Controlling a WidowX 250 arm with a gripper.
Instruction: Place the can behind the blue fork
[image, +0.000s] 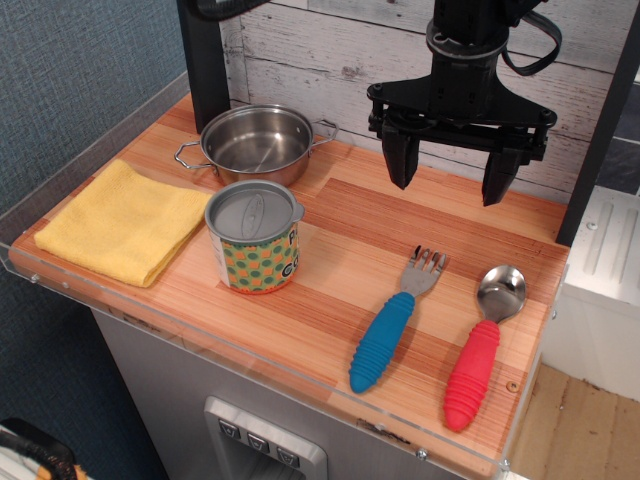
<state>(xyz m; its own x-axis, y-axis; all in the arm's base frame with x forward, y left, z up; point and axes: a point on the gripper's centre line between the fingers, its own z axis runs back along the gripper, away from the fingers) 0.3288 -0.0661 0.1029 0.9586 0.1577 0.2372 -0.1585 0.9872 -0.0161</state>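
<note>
The can (254, 237) stands upright on the wooden table, left of centre, with a grey lid and an orange-yellow label with green dots. The blue fork (394, 322) lies at the front right, blue handle toward the front edge and tines pointing back. My gripper (450, 170) hangs open and empty above the back right of the table, behind the fork and to the right of the can, clear of both.
A shiny steel two-handled pot (257, 143) stands just behind the can. A folded yellow cloth (125, 222) lies at the left. A red-handled spoon (482, 346) lies right of the fork. A white plank wall (330, 50) backs the table (340, 215).
</note>
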